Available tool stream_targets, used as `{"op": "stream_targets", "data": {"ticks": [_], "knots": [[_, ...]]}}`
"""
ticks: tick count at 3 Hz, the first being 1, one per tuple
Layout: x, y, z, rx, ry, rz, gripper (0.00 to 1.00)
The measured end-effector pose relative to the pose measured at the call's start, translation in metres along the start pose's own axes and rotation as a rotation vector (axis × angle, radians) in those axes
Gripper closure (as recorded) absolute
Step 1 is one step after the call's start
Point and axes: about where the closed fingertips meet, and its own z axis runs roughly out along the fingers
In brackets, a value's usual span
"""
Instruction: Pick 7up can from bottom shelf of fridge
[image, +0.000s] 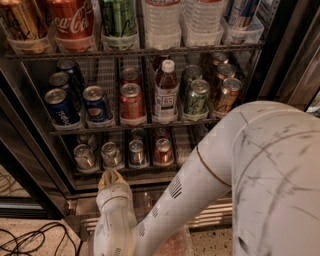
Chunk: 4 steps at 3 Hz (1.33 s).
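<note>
While my end effector (111, 181) hangs at six o'clock of the 7up can (111, 154), spread or not I cannot tell, I should rise straight, clearing the bottom shelf (150, 170) edge.

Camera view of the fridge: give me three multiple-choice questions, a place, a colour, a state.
1. Where is the white robot gripper? A) just before the dark wire bottom shelf; B) at the top shelf; C) inside the middle shelf.
2. The labelled plastic bottle has a cap that is: A) red; B) white; C) blue.
3. The small front cans on the bottom shelf: A) lie flat; B) are stacked; C) stand upright.
Answers: A, it sits below that shelf's front edge; B, the cap shows white; C, their silver tops face up.
</note>
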Motion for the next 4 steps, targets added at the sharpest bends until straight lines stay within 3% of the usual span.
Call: {"op": "stream_targets", "data": {"ticks": [2,4], "knots": [[-0.017,-0.012,0.009,0.072,0.11,0.081,1.0],[-0.019,-0.009,0.013,0.046,0.117,0.086,1.0]]}}
